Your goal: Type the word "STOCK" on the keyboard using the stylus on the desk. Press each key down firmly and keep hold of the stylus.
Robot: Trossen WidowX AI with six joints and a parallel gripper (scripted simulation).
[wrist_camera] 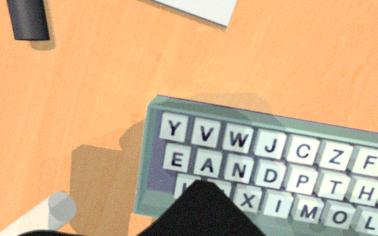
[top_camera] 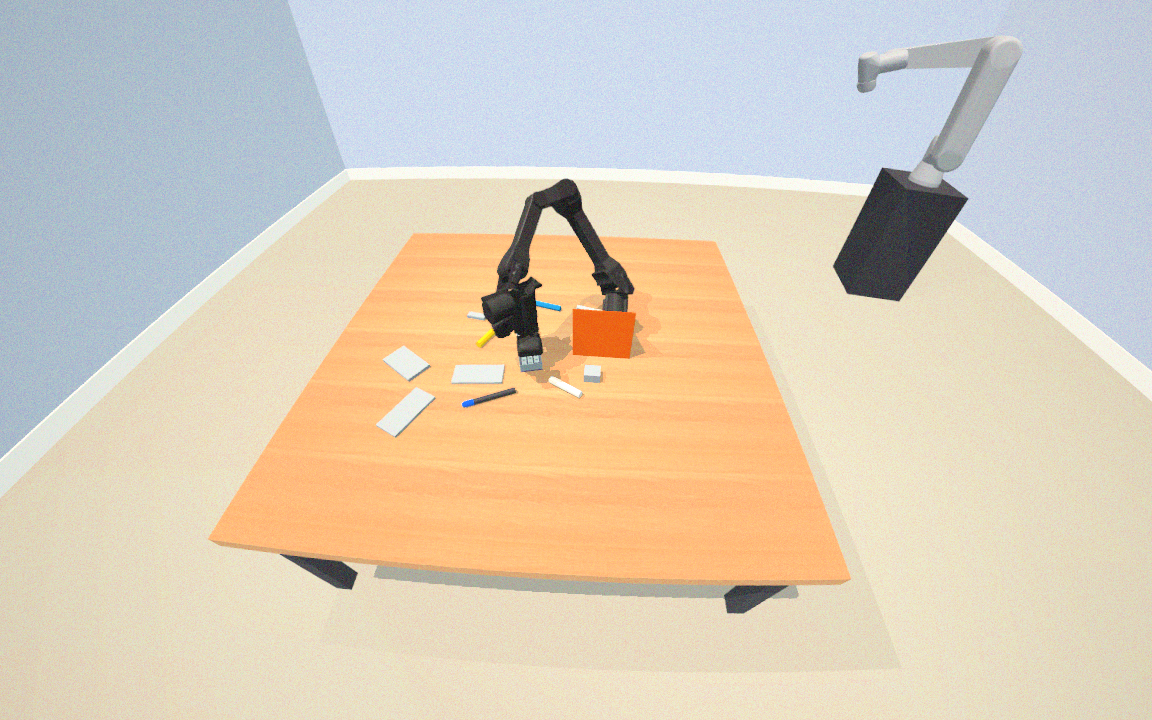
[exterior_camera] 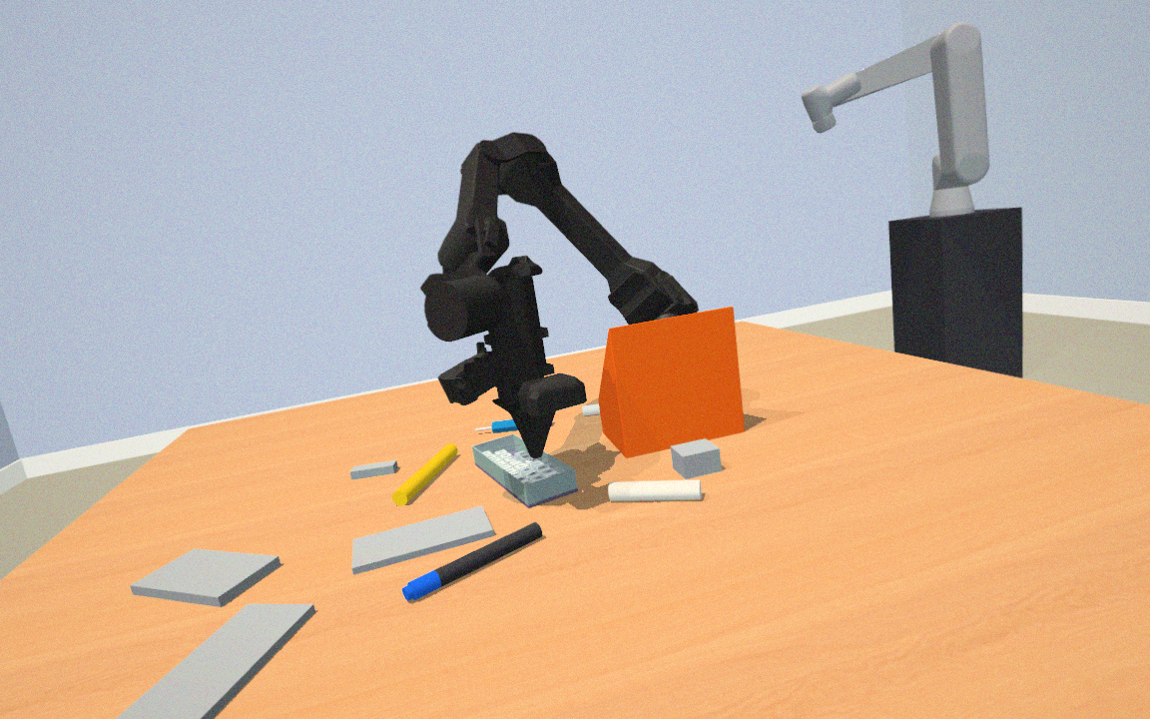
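On the wooden desk, the black gripper points down with its jaws shut tight on nothing, its tip on the small keyboard at the lower-left keys, while the blue stylus lies just behind it, not held.

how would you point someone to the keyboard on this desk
Find the orange wedge-shaped block on the wooden table. Right beside it, under the shut black claw, lies the keyboard, a small pale green tray. It alone carries white lettered keys; its neighbours are plain sticks and flat grey slabs.
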